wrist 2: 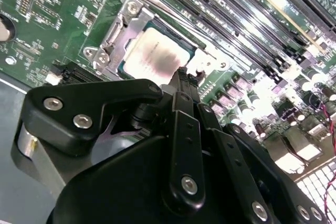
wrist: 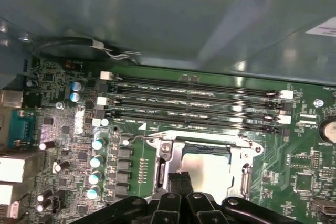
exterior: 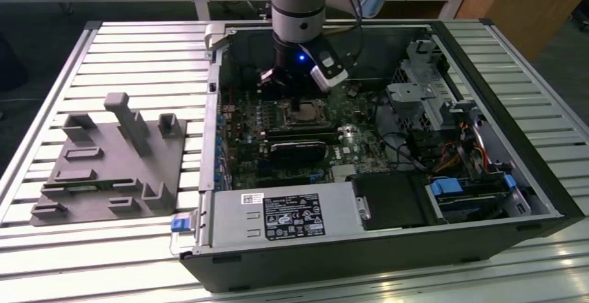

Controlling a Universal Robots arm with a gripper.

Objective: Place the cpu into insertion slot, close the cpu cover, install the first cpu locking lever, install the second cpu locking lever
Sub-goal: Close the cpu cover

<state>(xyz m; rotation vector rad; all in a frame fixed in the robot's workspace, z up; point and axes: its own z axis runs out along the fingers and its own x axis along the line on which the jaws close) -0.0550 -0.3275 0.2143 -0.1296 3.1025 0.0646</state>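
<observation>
The black end effector [wrist 2: 182, 76], clenched on nothing, is poised at the edge of the pale silvery square cpu [wrist 2: 155, 51] in its silver-rimmed insertion slot [exterior: 301, 113]; pressing off-centre could skid it onto the green circuit board [wrist 2: 47, 30].

4 memory slots [wrist: 194, 98] (black) — green circuit board
</observation>
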